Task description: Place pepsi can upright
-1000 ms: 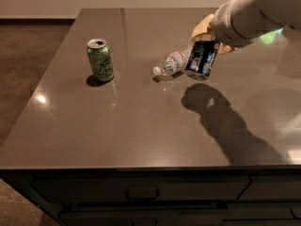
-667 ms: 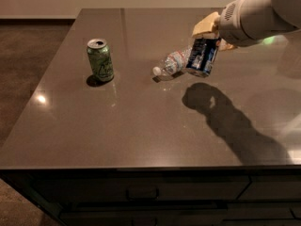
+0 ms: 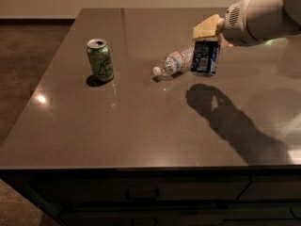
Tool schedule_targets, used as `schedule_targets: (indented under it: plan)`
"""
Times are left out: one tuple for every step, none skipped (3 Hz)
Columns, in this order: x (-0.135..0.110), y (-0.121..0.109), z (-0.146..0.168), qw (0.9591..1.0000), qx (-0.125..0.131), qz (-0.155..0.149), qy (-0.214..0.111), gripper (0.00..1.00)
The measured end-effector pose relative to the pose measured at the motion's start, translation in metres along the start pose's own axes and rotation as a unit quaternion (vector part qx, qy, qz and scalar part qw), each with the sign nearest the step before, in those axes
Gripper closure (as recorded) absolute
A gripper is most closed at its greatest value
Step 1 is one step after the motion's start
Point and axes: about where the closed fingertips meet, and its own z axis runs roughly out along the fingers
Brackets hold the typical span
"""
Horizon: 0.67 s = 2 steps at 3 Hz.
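In the upper right of the frame we see the end effector [image 3: 207,36] clamped on the top of the pepsi can [image 3: 205,59]. The can hangs just below it, nearly upright and seemingly clear of the surface [image 3: 141,131], with its shadow lower down. The clear bottle [image 3: 173,63] lies just left of the can, and the green can [image 3: 100,60] stands far left. Compared with a second ago, the can sits slightly further right and less tilted.

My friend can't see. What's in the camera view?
The robot's claw holds the pepsi can above the dark table, at the right. A clear bottle lies beside it; a green can stands upright at the left.
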Motion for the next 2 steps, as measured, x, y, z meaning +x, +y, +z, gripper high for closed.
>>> schedule_targets:
  plan:
    - [0.0,-0.0004,0.0002,1.0,0.0,-0.001,0.0,1.0]
    - [-0.0024,0.0058,-0.0004,0.9997,0.02,-0.004,0.011,1.0]
